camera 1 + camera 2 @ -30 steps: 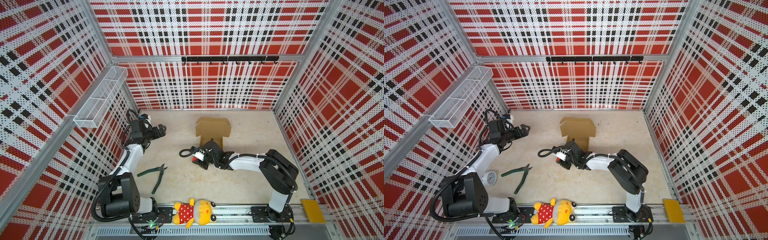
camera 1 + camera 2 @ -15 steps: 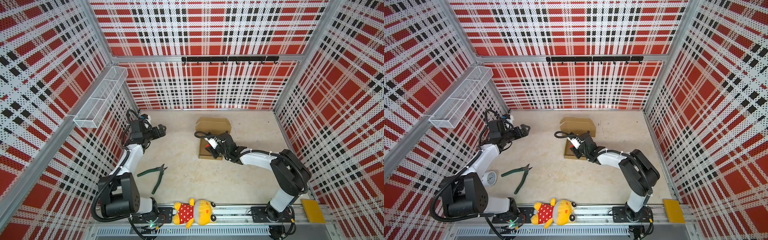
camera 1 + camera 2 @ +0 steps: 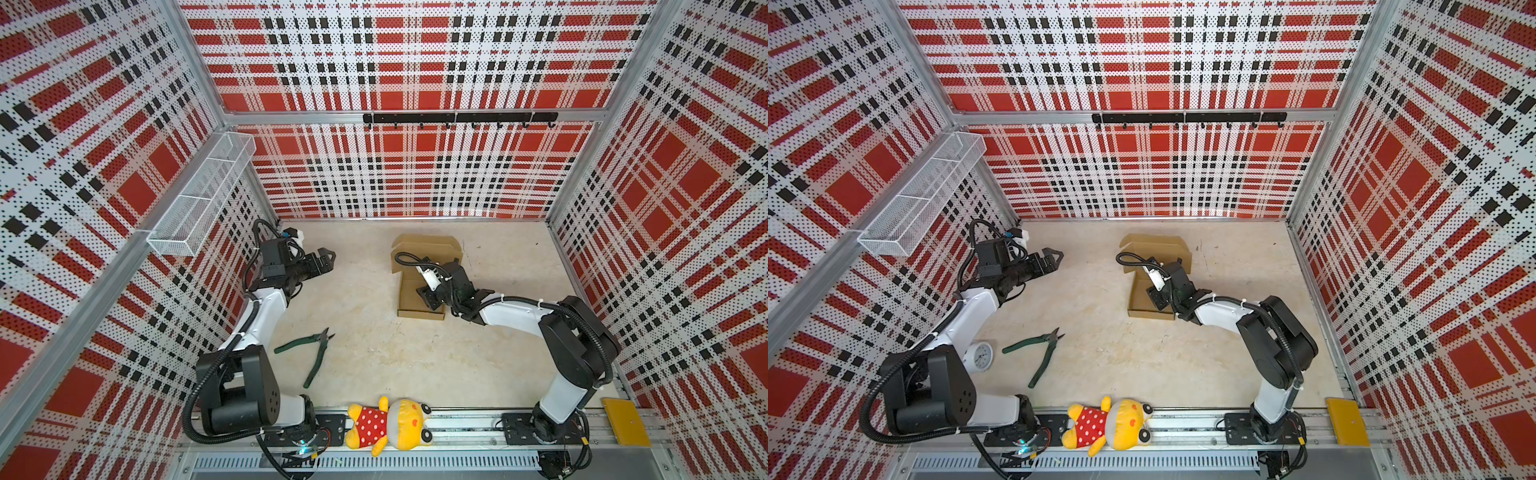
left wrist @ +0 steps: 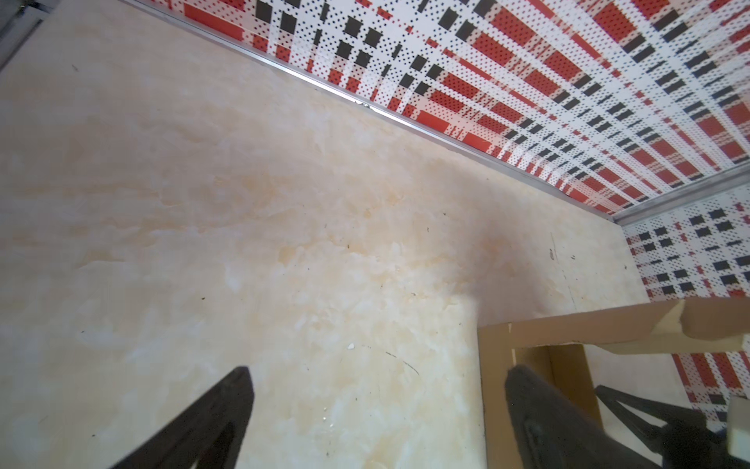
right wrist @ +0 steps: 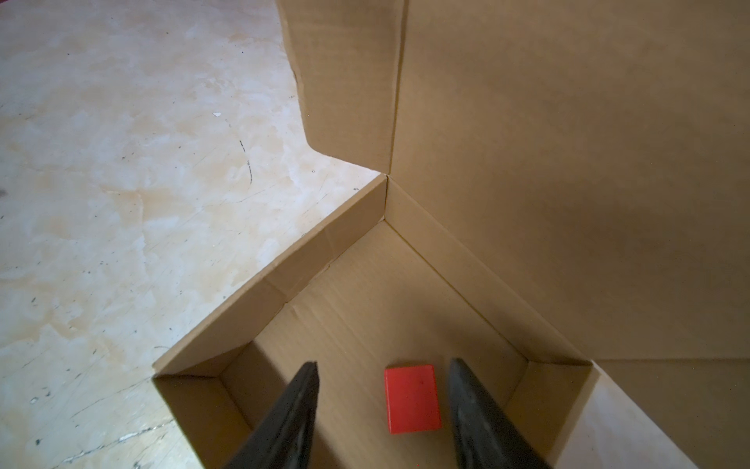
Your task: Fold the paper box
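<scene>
Holds right jaws spread inside the paper box, red block lying untouched between them; holds left jaws spread wide above the desk.

The left gripper is held off the floor, pointing level, its jaws spread wide and its fingers holding nothing. Behind it the wrist runs flat, then the white forearm runs back to a raised elbow. The right gripper tilts downward with its jaws parted. Behind it the forearm lies low, meeting the upper arm at a raised elbow.
</scene>
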`<action>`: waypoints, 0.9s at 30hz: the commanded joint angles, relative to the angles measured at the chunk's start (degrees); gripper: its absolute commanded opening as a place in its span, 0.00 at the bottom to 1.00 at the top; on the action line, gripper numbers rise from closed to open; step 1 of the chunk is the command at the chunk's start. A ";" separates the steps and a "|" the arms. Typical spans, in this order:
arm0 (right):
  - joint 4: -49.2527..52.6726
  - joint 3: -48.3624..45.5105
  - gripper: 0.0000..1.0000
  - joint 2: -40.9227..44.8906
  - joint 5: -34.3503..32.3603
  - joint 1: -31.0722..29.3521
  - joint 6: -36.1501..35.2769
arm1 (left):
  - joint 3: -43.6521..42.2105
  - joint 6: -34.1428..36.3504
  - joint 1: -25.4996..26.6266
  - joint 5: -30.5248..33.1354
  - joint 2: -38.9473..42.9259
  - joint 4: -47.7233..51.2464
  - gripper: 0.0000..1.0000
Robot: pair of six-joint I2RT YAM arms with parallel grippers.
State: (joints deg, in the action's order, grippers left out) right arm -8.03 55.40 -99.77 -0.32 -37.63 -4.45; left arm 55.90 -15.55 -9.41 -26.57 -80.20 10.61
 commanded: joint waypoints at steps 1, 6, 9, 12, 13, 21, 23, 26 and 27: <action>-1.83 0.50 0.54 1.28 -1.55 -0.08 0.18 | 0.33 1.17 -0.18 -6.13 0.75 -1.99 1.00; -1.43 -1.64 0.55 5.54 -1.32 0.18 0.40 | 2.29 3.65 1.56 -7.50 -0.18 -1.24 0.98; 0.49 -2.54 0.54 8.30 -0.86 1.21 1.32 | 4.91 4.75 3.35 -8.86 -0.66 0.30 0.97; 0.45 -4.93 0.54 11.56 1.00 2.65 2.11 | 6.75 7.67 5.89 -11.25 -1.72 1.08 0.96; -0.02 -5.86 0.53 12.38 1.89 3.39 2.40 | 7.22 8.28 6.68 -11.31 -2.22 1.22 0.95; 4.85 -8.11 0.51 19.89 5.51 8.62 1.76 | 11.85 12.98 13.44 -10.88 -5.22 1.81 0.94; 6.62 -8.24 0.51 21.62 6.57 10.85 1.87 | 12.45 13.47 14.57 -11.62 -6.48 0.64 0.94; 9.31 -7.94 0.51 23.76 10.47 15.30 3.17 | 12.91 10.07 15.28 -13.67 -8.48 -3.41 0.93; 9.60 -7.97 0.51 24.24 11.63 16.83 3.37 | 13.01 9.45 15.80 -14.31 -8.94 -4.62 0.93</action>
State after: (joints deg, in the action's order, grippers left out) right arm -0.03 47.51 -77.52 7.01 -24.12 -1.74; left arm 67.24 -4.82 5.67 -38.44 -87.48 10.35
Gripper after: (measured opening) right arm 0.512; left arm 0.931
